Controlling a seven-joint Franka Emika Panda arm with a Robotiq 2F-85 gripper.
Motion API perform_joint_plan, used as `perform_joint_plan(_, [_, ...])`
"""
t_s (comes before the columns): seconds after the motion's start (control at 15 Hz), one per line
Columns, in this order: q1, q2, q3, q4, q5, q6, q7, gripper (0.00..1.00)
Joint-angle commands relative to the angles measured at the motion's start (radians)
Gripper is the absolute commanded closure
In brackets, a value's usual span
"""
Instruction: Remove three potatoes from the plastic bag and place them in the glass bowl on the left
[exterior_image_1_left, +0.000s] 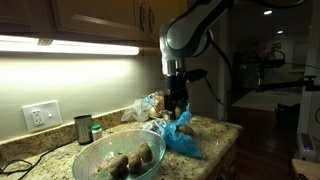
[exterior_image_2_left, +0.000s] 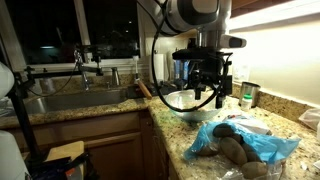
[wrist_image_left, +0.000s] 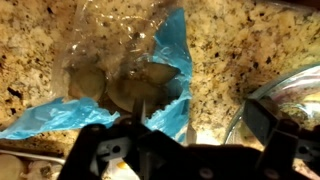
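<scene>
The glass bowl (exterior_image_1_left: 103, 150) stands on the granite counter with brown potatoes (exterior_image_1_left: 120, 163) lying in it; its rim also shows in an exterior view (exterior_image_2_left: 190, 103) and at the right of the wrist view (wrist_image_left: 275, 90). The clear and blue plastic bag (exterior_image_1_left: 183, 137) (exterior_image_2_left: 262, 148) lies beside it, with more potatoes (exterior_image_2_left: 235, 151) (wrist_image_left: 120, 85) inside. My gripper (exterior_image_1_left: 178, 100) (exterior_image_2_left: 207, 90) (wrist_image_left: 175, 140) hangs open above the counter between bag and bowl, with nothing between its fingers (wrist_image_left: 265, 120).
A small dark metal cup (exterior_image_1_left: 83, 128) (exterior_image_2_left: 247, 96) stands near the wall behind the bowl. A sink (exterior_image_2_left: 70, 100) with a tap sits further along the counter. A wall outlet (exterior_image_1_left: 40, 115) is behind. The counter edge runs close to the bag.
</scene>
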Motion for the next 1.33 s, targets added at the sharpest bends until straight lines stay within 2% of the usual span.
perform_joint_plan(0.0, [-0.021,-0.033,-0.019,-0.042,-0.028,-0.007,0.037,0.0])
perform_joint_plan(0.67, [-0.066,0.023,-0.068,-0.034,-0.055,0.013,0.053,0.0])
perform_joint_plan(1.27, [-0.073,0.126,-0.083,-0.02,-0.049,0.038,0.07,0.0])
